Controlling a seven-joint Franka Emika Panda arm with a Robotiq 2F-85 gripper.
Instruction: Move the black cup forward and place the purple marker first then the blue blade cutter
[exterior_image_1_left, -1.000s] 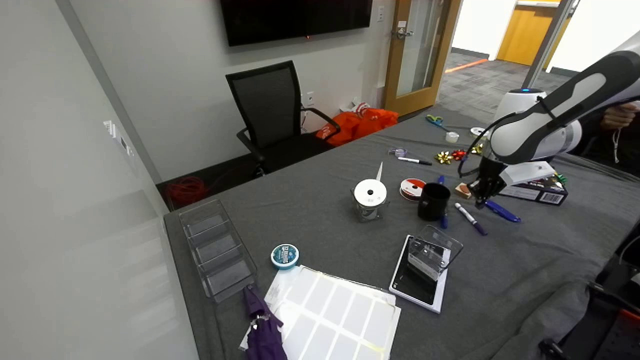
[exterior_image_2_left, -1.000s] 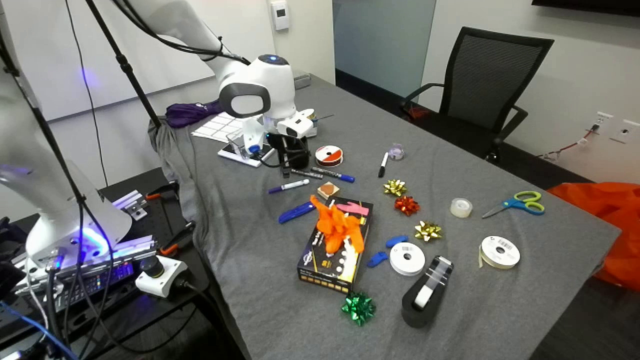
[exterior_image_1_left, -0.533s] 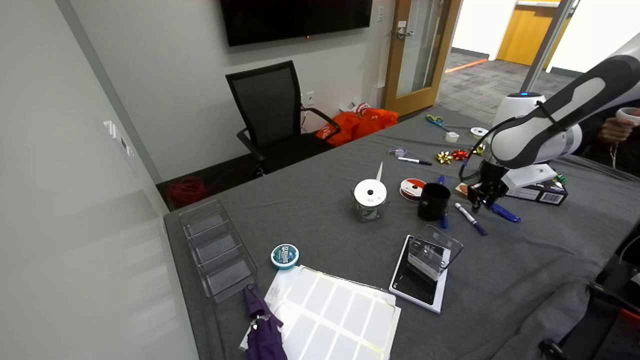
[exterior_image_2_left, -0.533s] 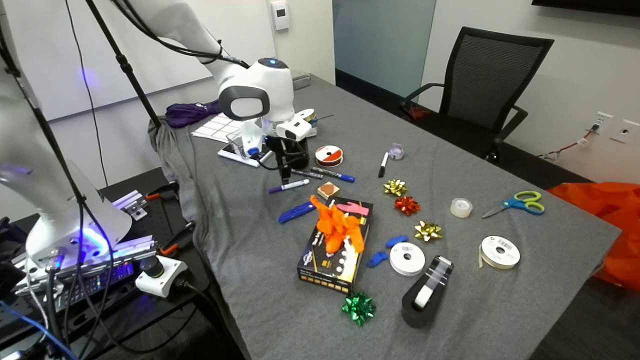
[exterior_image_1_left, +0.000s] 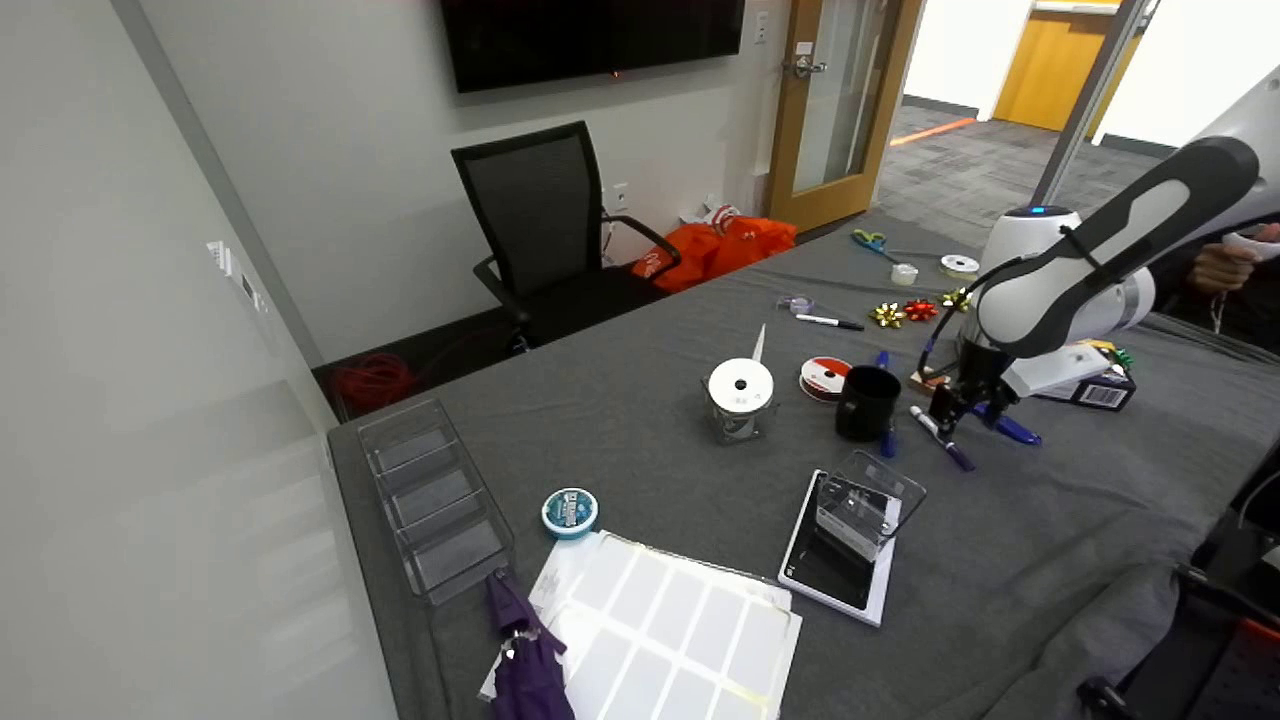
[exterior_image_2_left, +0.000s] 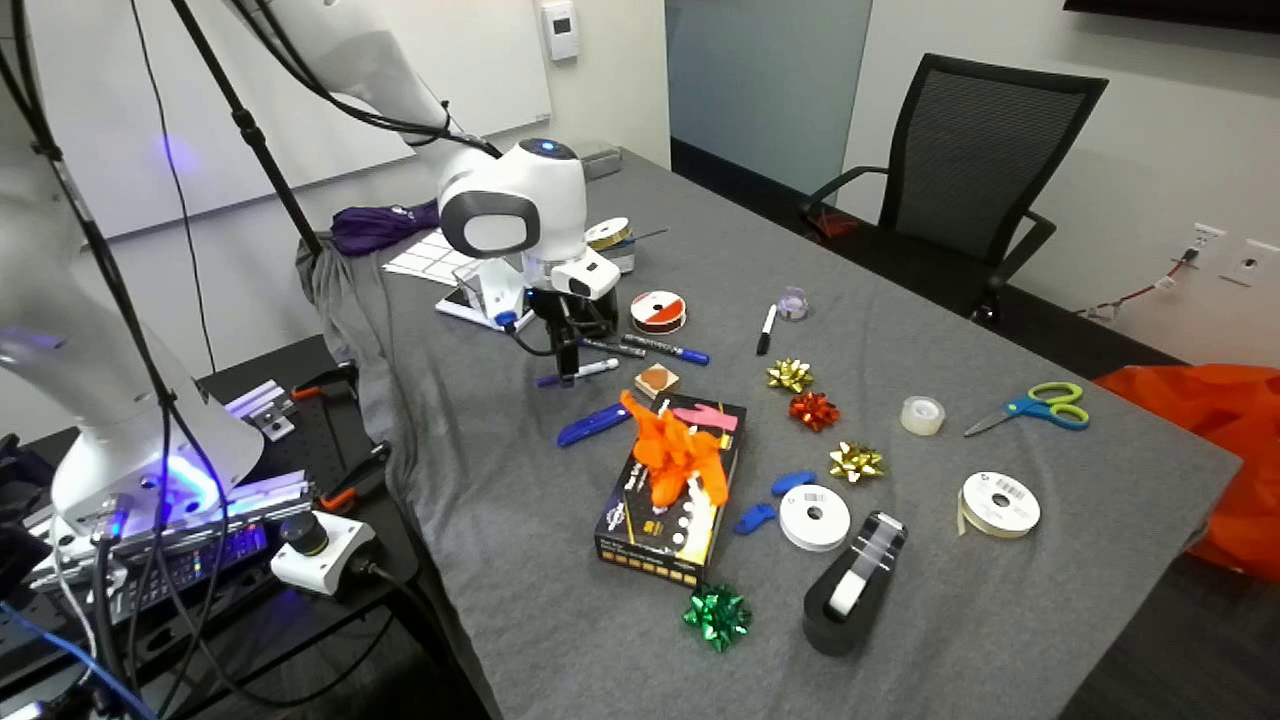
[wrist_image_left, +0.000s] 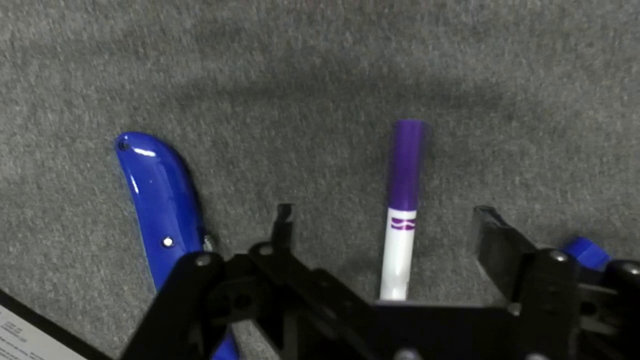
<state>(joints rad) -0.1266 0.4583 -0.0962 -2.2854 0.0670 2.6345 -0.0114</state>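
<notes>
Two black fingertips (wrist_image_left: 283, 230) spread wide apart, one on each side of the purple marker (wrist_image_left: 406, 170) with a gap both ways, so the gripper (wrist_image_left: 385, 212) is straddling it, not grabbing it. Can't tell if the tips touch the gray cloth (wrist_image_left: 300, 55) the marker's lying on. Blue blade cutter (wrist_image_left: 162, 200) is just left of the marker in the wrist view, outside the finger on that side, partly hidden by the gripper. Farther from the marker, past the cutter, there's a black box (exterior_image_2_left: 640, 540) with a crumpled orange thing (exterior_image_2_left: 680, 455) on top. Little wooden block (exterior_image_2_left: 652, 384) sits near the marker's white end.

As for the black cup (exterior_image_1_left: 868, 403), it's upright, near the marker and left of it in an exterior view. Kinda cluttered in between tbh: a dark pen (exterior_image_2_left: 615, 349) lies between marker and cup, plus a blue-capped pen (exterior_image_2_left: 668, 349) a bit farther out from the marker. Next to the cup, farther from the marker, is a ribbon spool (exterior_image_1_left: 826, 377), then a white spool (exterior_image_1_left: 741, 385) farther off still. Also a tablet-looking thing (exterior_image_1_left: 828, 570) with a clear container (exterior_image_1_left: 868, 505) on it, farther from the marker than the cup is. A gold bow (exterior_image_2_left: 791, 376) and red bow (exterior_image_2_left: 814, 411) are well apart from the marker.
</notes>
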